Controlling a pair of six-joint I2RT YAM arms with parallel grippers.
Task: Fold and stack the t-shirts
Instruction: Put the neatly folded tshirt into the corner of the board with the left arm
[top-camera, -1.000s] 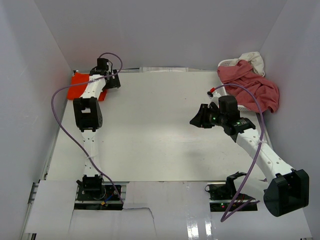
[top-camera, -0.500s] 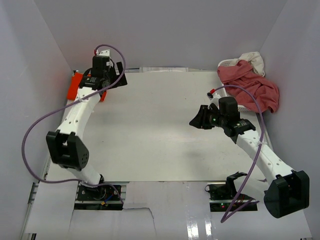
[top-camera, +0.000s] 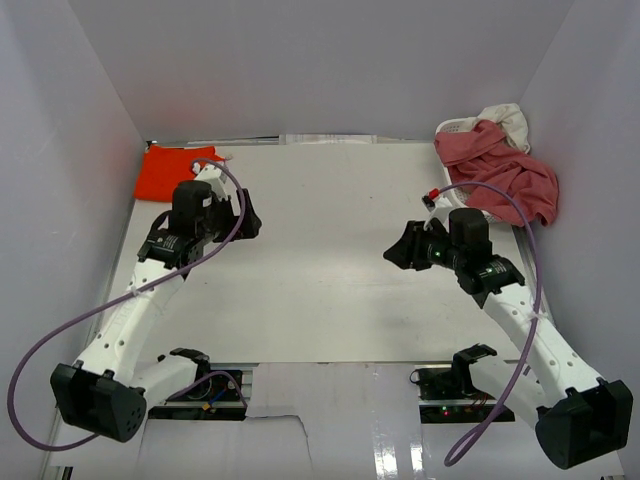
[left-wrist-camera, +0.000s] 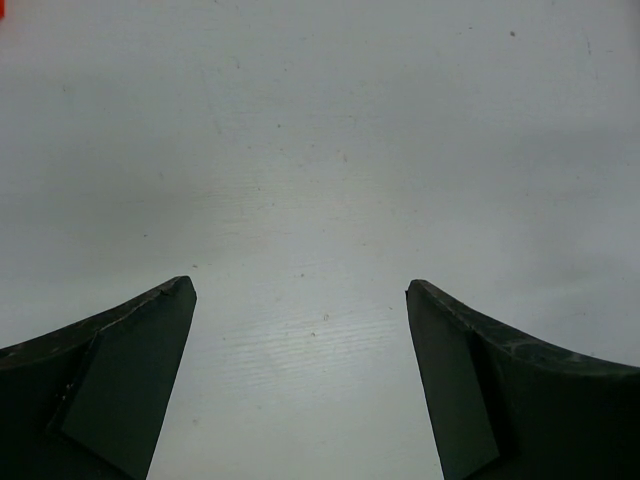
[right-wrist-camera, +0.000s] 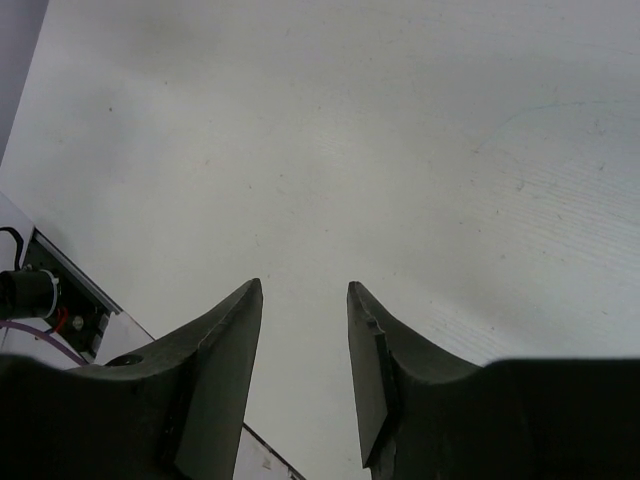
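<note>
A pale grey-white side wall (top-camera: 55, 200) closes the space on the left. At its foot, in the far left corner of the matt white table (top-camera: 320, 270), the bright orange-red cloth t-shirt (top-camera: 172, 172) lies flat as a folded block, touching the wall's base. Just in front of it the white-and-black left arm (top-camera: 130, 310) reaches forward from the near edge, a thin purple cable (top-camera: 50, 345) looping off it. The left gripper (top-camera: 248, 218) hangs near the shirt but apart from it. In its wrist view the two dark fingers (left-wrist-camera: 130, 370) stand wide apart with only bare table between them, faintly specked and streaked.

The plain back wall (top-camera: 320, 70) runs across the far side, and the middle of the table shows soft shadows. White sheets (top-camera: 330, 420) cover the near edge around the arm bases.

The right gripper (top-camera: 393, 250) points toward the centre, above the surface. Its fingers (right-wrist-camera: 215, 370) stand a narrow gap apart, holding nothing, and the table edge and some wiring show at the lower left of that view.

In the far right corner, against the right wall (top-camera: 595, 150), a white perforated plastic basket (top-camera: 455, 127) holds a crumpled dusty rose-pink t-shirt (top-camera: 505, 172) that spills over its rim, with a cream-white t-shirt (top-camera: 508, 118) bunched behind it.
</note>
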